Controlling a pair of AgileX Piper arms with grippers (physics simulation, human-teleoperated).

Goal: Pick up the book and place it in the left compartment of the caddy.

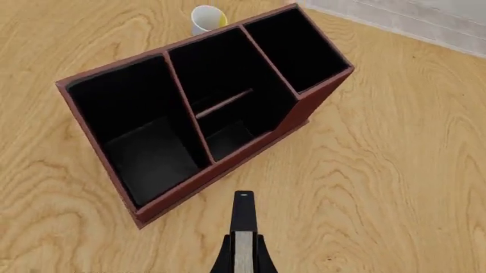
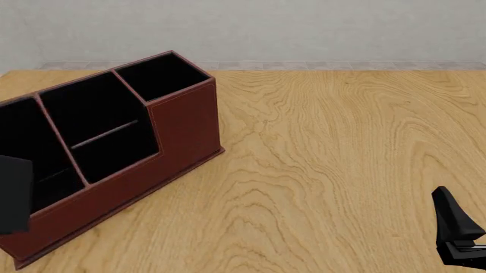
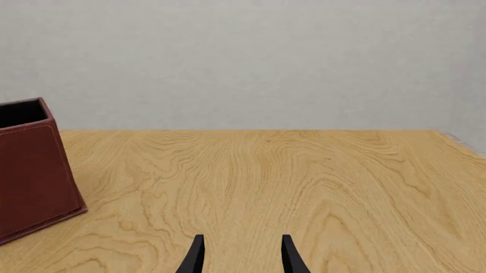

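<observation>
- The caddy point(image 1: 205, 114) stood on the table point(image 2: 326, 159), left compartment point(image 1: 140, 136) bare.
- The left gripper point(image 1: 244, 250) clamped the book point(image 1: 244, 227) edge-on just before it; lowering into that bay seemed next.
- The right gripper point(image 3: 241, 256) idled, parted.

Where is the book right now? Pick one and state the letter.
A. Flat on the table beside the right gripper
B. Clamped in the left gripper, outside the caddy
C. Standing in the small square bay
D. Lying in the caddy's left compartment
B: the left wrist view shows the book, page edges visible, pinched in the left gripper, short of the caddy.
</observation>
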